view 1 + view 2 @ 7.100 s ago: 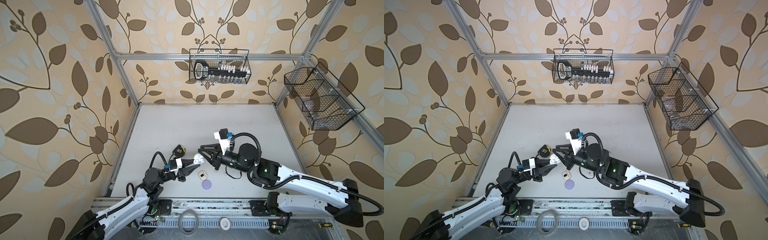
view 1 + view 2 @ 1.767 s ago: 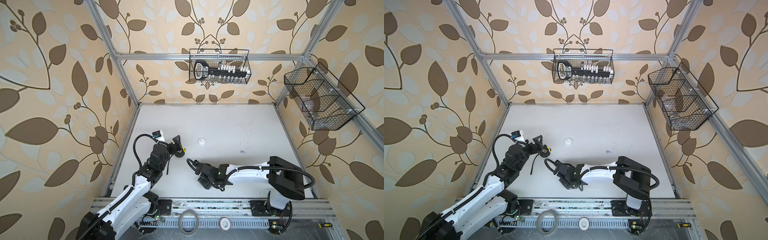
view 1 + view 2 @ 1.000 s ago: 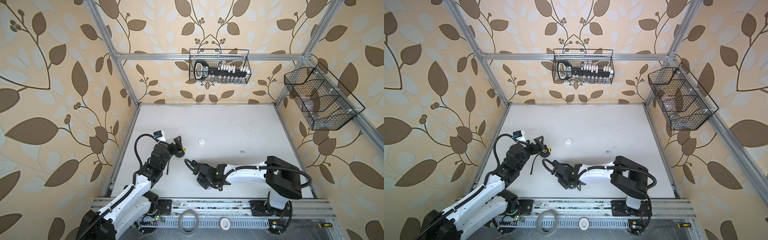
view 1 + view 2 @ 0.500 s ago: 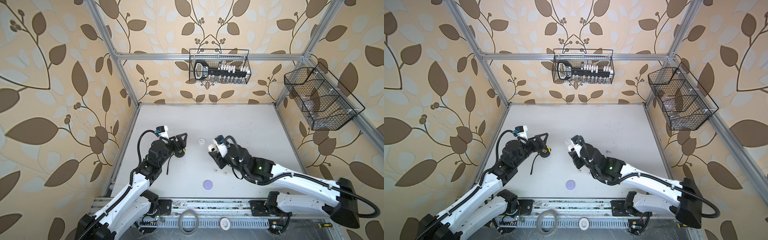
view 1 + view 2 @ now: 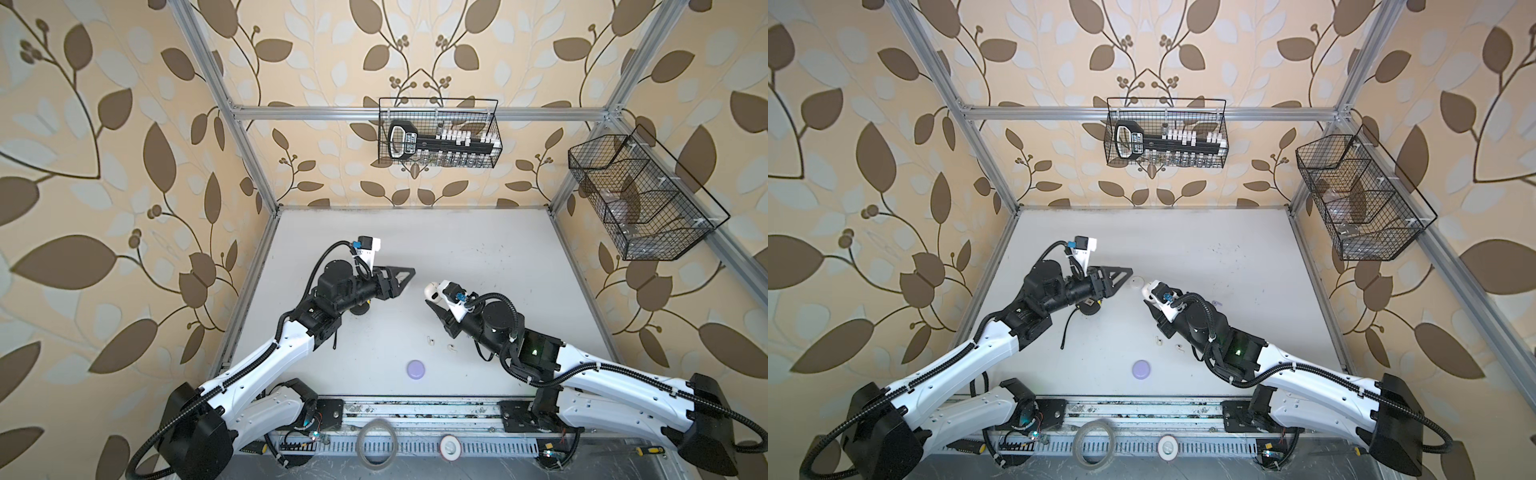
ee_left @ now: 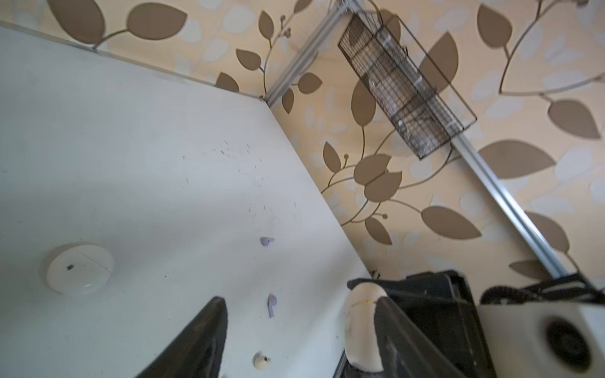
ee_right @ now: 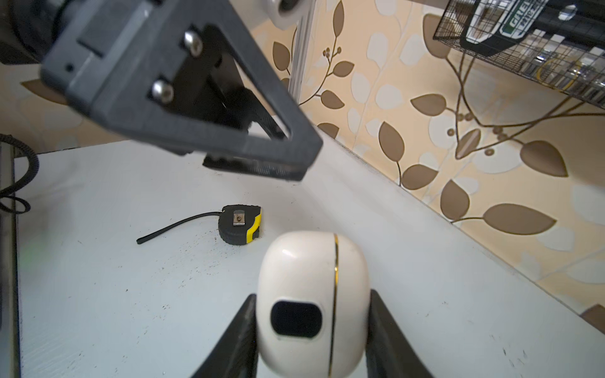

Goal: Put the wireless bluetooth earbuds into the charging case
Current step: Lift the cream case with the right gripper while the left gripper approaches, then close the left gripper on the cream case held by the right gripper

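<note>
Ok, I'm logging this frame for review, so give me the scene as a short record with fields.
right gripper: shut on the cream charging case, held above the table
left gripper: open, empty, near the case
white earbuds: two, loose on the table beside the right arm
lavender case: on the table, near the front edge
tape measure: on the table

No lettering is legible anywhere: the green label point(image 7: 520, 20) on the black tool point(image 7: 471, 41) in the wire basket point(image 7: 523, 77) is too blurred to read.
</note>
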Controlling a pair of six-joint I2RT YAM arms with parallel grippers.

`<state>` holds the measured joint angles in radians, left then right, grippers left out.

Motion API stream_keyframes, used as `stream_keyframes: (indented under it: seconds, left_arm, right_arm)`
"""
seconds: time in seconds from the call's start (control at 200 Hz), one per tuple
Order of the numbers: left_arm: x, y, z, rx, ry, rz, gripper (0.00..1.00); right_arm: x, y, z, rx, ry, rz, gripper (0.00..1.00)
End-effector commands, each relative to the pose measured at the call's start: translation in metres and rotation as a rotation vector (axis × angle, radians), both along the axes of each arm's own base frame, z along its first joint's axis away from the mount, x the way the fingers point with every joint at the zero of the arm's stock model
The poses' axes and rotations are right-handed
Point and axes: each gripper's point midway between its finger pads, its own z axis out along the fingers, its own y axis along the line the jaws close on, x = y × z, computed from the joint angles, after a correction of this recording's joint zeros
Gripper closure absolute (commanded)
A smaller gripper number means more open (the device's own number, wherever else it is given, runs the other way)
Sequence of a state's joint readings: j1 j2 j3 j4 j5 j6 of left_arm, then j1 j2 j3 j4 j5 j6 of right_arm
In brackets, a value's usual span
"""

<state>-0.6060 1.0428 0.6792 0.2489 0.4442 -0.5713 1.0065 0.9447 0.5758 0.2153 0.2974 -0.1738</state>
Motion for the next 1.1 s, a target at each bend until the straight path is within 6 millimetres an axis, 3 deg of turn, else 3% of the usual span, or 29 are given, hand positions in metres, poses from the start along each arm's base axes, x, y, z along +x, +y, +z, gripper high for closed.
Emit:
stream_keyframes:
  seconds: [0.0, 0.07, 0.2, 0.615, 0.855, 1.095]
  left_arm:
    - [-0.020, -0.006, 0.009, 0.034, -0.172, -0.097, 0.32]
    - [-0.027, 0.002, 0.005, 0.047, -0.215, -0.072, 0.32]
    - [-0.043, 0.015, 0.016, 0.009, -0.315, -0.060, 0.31]
    - [-0.082, -0.017, 0.020, 0.028, -0.381, -0.311, 0.37]
    - [-0.082, -0.031, 0.010, 0.083, -0.339, -0.364, 0.39]
    - [-0.074, -0.033, 0.004, 0.122, -0.309, -0.342, 0.41]
  right_arm:
    - [-0.009, 0.002, 0.012, -0.018, -0.125, 0.063, 0.92]
    - [-0.010, -0.008, 0.012, -0.016, -0.178, 0.036, 0.90]
    - [-0.011, -0.017, 0.011, -0.015, -0.215, 0.022, 0.87]
    - [-0.025, -0.009, 0.013, -0.105, -0.317, 0.040, 0.88]
    - [-0.029, -0.006, 0.013, -0.115, -0.326, 0.053, 0.88]
    - [-0.028, 0.002, 0.007, -0.148, -0.332, 0.059, 0.88]
